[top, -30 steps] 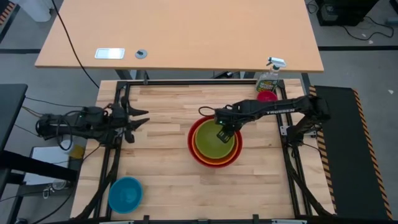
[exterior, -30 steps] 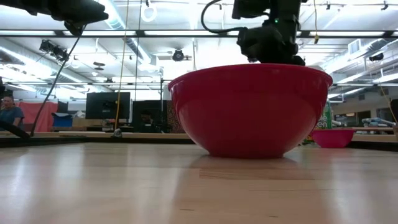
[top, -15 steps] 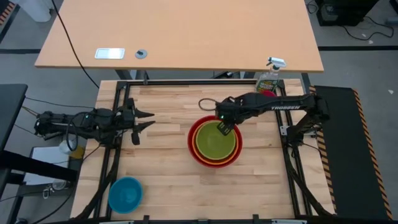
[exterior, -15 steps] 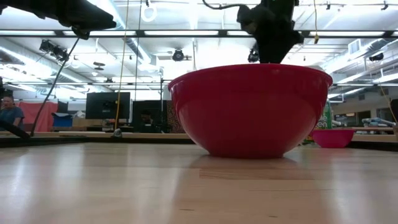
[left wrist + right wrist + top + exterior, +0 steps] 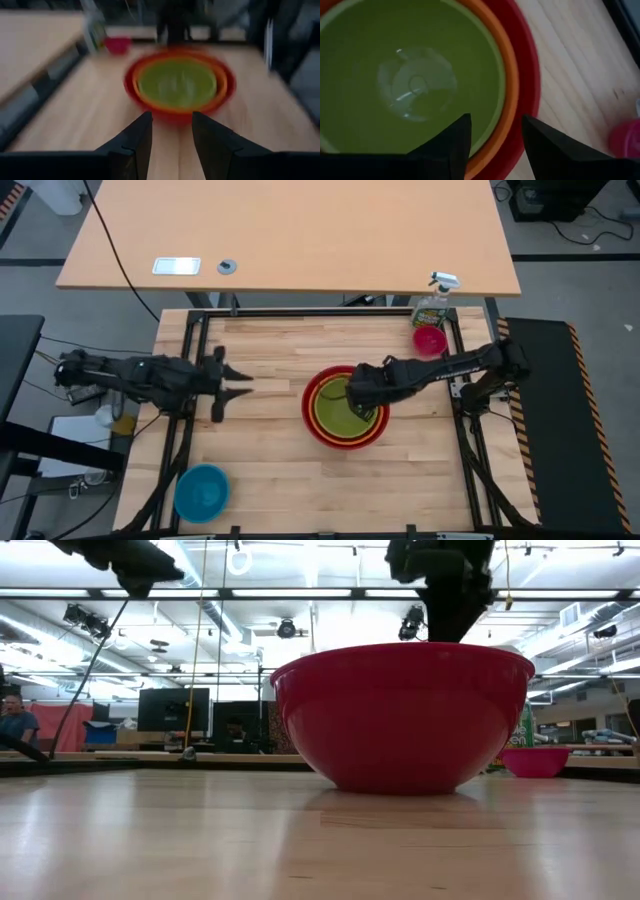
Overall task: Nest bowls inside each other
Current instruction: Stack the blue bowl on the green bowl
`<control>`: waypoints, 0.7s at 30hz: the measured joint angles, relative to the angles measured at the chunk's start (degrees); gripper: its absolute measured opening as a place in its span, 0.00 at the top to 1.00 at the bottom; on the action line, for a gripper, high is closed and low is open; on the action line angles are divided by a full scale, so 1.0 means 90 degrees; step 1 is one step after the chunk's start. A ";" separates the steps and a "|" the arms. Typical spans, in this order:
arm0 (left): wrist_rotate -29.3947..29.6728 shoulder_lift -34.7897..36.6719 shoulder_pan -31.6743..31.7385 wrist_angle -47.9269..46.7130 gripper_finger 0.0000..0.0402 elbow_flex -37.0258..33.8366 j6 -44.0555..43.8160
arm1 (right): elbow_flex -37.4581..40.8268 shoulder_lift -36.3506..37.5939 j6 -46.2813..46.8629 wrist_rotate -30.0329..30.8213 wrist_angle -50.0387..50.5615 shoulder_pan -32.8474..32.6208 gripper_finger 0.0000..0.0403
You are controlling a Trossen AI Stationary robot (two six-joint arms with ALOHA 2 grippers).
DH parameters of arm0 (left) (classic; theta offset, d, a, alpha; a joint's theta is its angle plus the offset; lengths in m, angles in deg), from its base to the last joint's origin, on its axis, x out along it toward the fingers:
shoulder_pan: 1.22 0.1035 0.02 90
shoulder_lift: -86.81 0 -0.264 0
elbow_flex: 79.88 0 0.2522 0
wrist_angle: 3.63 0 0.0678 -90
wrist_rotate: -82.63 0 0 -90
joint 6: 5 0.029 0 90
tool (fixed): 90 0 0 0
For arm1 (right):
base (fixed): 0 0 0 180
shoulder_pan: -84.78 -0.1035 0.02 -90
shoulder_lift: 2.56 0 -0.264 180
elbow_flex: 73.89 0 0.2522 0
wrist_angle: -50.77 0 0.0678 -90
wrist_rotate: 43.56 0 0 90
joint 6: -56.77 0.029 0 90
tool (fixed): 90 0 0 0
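A lime green bowl [image 5: 346, 410] sits inside an orange bowl [image 5: 511, 95], which sits inside the red bowl [image 5: 312, 412] at the table's middle. My right gripper [image 5: 495, 137] hovers open above the stack's rim, with nothing between its fingers. A blue bowl [image 5: 202, 491] stands at the near left corner. The small pink bowl [image 5: 429, 338] stands at the far right. My left gripper [image 5: 242, 382] is open at the table's left side, pointing at the stack [image 5: 180, 82] from a distance, and is empty.
A clear spray bottle [image 5: 434, 304] with a white trigger stands at the far right edge, just behind the pink bowl. Bare wooden tabletop [image 5: 270, 470] lies between the stack and the blue bowl. A black frame [image 5: 186, 430] borders the table.
My right gripper has risen out of the green bowl and now hangs above the stack, and its arm has swung toward the near edge, uncovering the pink bowl. My left gripper has moved a little toward the table's right, toward the stack, and tipped downward.
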 joint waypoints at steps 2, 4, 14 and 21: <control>-0.0043 -0.0482 -0.0176 -0.0548 0.65 0.0170 0.0070 | 0.0000 -0.0012 -0.0087 0.0073 -0.0048 -0.0136 0.55; -0.0282 -0.1003 -0.0306 -0.1055 0.65 0.0405 0.0337 | 0.0000 -0.0017 -0.0038 0.0078 -0.0038 -0.0246 0.55; -0.2033 -0.3181 -0.1821 -0.3020 0.65 0.1239 0.0042 | 0.0000 -0.0010 0.0457 0.0459 0.0438 -0.0908 0.55; -0.2004 -0.4091 -0.3363 -0.3075 0.64 0.1386 -0.1044 | 0.0000 -0.0008 0.0807 0.0935 0.0663 -0.1249 0.55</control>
